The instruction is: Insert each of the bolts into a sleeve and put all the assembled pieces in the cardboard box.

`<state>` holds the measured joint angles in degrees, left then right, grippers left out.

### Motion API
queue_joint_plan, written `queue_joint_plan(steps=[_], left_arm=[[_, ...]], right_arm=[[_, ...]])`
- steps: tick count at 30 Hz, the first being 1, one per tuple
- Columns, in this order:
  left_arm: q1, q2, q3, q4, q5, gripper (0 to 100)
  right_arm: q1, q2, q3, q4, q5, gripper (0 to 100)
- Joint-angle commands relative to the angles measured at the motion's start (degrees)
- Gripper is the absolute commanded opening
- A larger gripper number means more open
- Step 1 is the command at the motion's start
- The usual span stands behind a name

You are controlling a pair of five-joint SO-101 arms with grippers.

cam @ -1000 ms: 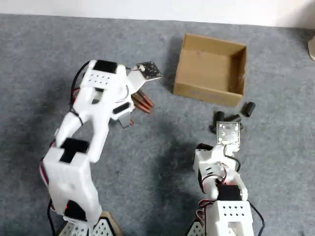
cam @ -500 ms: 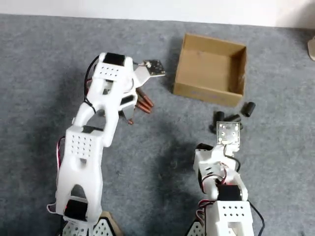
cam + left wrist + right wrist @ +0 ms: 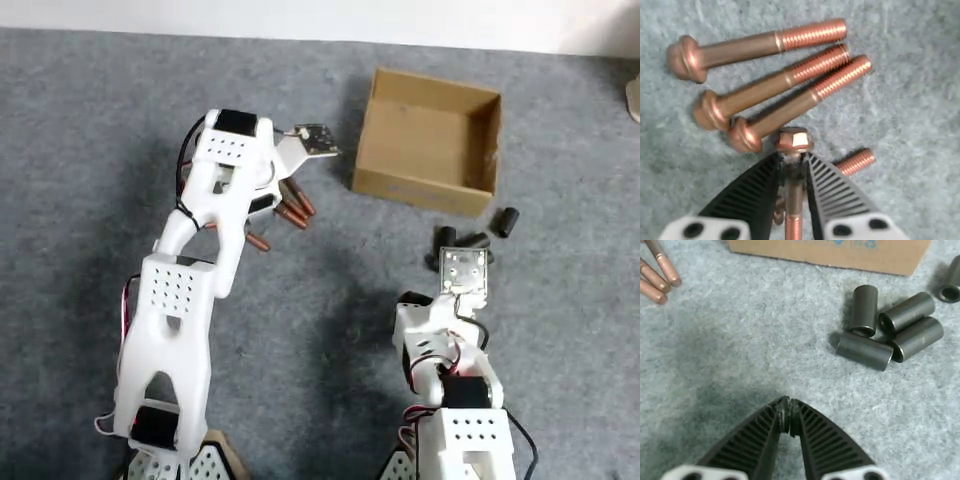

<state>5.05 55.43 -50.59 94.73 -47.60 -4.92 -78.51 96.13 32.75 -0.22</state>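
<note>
One copper bolt [image 3: 794,140], pinched by left fingers [image 3: 757,186]; right fingers [image 3: 760,436] pressed together, empty; cardboard box [image 3: 790,252], blue print unreadable.

Grey felt-like table cover [image 3: 80,150] across the whole scene, white band [image 3: 200,15] along the far edge, pale rounded object [image 3: 633,98] cut off at the far right.

Left arm stretched far forward, left hand [image 3: 792,159] clamped on a bolt [image 3: 794,140]; right arm folded back, right hand [image 3: 789,415] fingers pressed together.
</note>
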Motion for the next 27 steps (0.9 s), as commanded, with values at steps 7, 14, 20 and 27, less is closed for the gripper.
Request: queue_joint_plan(steps=[7, 14, 20, 27], left_arm=[[-4.35, -10.95, 0.66, 6.51, 23.38, 1], [-8.13, -21.58, 15.78, 6.51, 42.81, 1], [-9.80, -37.58, 34.77, 1.58, 48.53, 1], [-9.71, -57.71, 63.60, -14.86, 50.90, 1]], right_arm=[[-0.48, -0.66, 8.75, 0.22, 0.62, 0.6], [-0.48, -0.75, 8.75, 0.22, 0.44, 0.6], [-0.57, -0.84, 8.75, 0.22, 0.35, 0.6], [-0.57, -0.75, 8.75, 0.22, 0.35, 0.6]])
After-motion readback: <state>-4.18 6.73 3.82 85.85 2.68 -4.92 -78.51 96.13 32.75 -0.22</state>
